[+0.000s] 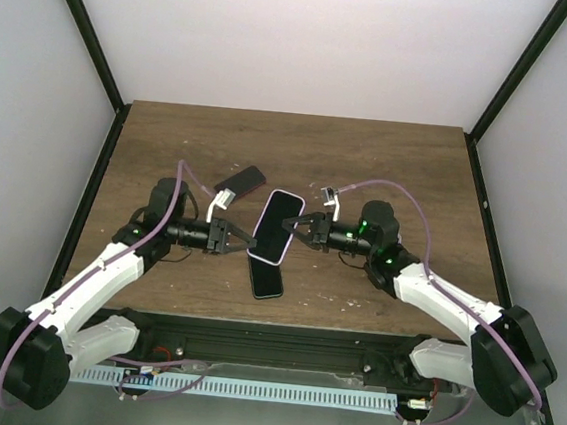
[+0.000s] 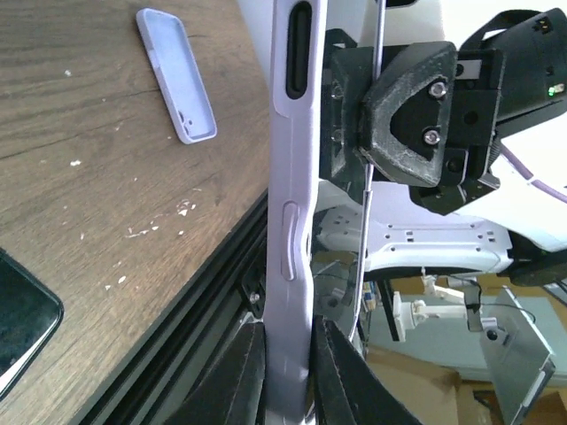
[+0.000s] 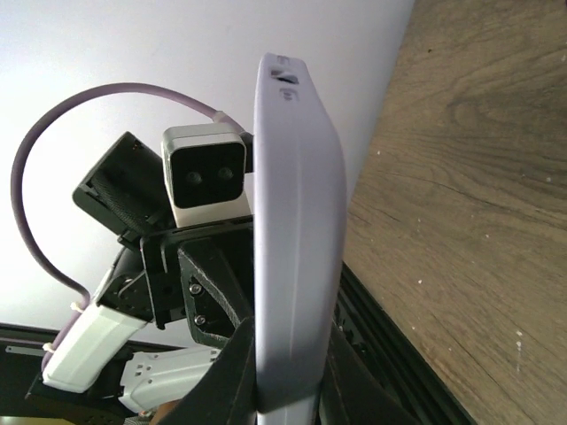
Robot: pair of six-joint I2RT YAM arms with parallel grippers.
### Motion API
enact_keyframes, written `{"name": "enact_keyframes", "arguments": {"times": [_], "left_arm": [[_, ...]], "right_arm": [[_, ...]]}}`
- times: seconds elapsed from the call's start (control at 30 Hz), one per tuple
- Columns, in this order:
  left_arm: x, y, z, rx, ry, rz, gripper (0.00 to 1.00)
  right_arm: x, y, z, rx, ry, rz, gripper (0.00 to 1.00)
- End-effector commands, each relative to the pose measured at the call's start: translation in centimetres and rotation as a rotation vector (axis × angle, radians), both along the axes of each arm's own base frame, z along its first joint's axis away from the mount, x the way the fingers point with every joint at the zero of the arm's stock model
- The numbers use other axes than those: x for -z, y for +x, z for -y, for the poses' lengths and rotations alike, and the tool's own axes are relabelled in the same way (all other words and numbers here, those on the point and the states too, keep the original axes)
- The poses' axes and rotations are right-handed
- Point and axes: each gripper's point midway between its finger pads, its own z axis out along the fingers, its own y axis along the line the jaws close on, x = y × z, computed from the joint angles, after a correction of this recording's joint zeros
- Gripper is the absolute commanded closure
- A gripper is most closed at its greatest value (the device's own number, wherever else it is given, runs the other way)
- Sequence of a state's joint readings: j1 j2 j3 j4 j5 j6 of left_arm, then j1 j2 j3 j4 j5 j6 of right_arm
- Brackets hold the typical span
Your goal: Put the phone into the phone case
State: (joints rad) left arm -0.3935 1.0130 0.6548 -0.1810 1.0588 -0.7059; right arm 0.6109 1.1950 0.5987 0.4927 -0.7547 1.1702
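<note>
Above the table's middle, a lavender phone case (image 1: 277, 226) with the dark-screened phone (image 1: 281, 222) in its frame is held between both grippers. My left gripper (image 1: 244, 241) is shut on the case's left long edge (image 2: 288, 266), its fingers (image 2: 239, 381) pressed on both faces. From the other side my right gripper (image 1: 300, 226) is shut on the right long edge (image 3: 292, 248). In the left wrist view a thin edge (image 2: 368, 195) runs a little apart from the case's side. How deep the phone sits I cannot tell.
A second lavender case (image 1: 267, 279) (image 2: 177, 75) lies on the wooden table near the front rail (image 1: 272, 330). A dark phone-like slab (image 1: 241, 179) (image 2: 22, 323) lies behind the left gripper. Black frame posts rise at the table's rear corners.
</note>
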Motion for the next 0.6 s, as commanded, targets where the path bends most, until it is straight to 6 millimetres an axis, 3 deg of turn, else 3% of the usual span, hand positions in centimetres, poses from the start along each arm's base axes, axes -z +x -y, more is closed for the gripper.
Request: {"name": "enact_keyframes", "arguments": {"times": [0.0,0.07,0.17,0.3,0.37,0.4,0.57], "left_arm": [[0.6,0.2,-0.4,-0.016,0.058,0.029,0.87],[0.6,0.4,-0.5,-0.025,0.068,0.04,0.79],[0.8,0.9,-0.9,-0.056,0.116,0.073,0.57],[1.8,2.0,-2.0,-0.13,0.223,0.103,0.36],[2.3,2.4,-2.5,-0.16,0.27,0.11,0.09],[2.6,2.5,-2.8,-0.172,0.293,0.112,0.01],[4.1,2.8,-3.5,-0.198,0.361,0.101,0.0]], "right_arm": [[-2.0,0.3,-0.2,0.001,0.008,0.115,0.93],[-1.6,0.1,-0.1,-0.009,-0.005,0.121,0.93],[-0.9,0.2,0.3,-0.017,-0.036,0.134,0.93],[1.1,0.7,1.0,-0.043,-0.146,0.159,0.93],[2.9,0.9,1.5,-0.06,-0.246,0.13,0.93],[3.6,1.0,1.6,-0.077,-0.282,0.123,0.93],[7.3,2.1,2.7,-0.117,-0.452,0.061,0.93]]}}
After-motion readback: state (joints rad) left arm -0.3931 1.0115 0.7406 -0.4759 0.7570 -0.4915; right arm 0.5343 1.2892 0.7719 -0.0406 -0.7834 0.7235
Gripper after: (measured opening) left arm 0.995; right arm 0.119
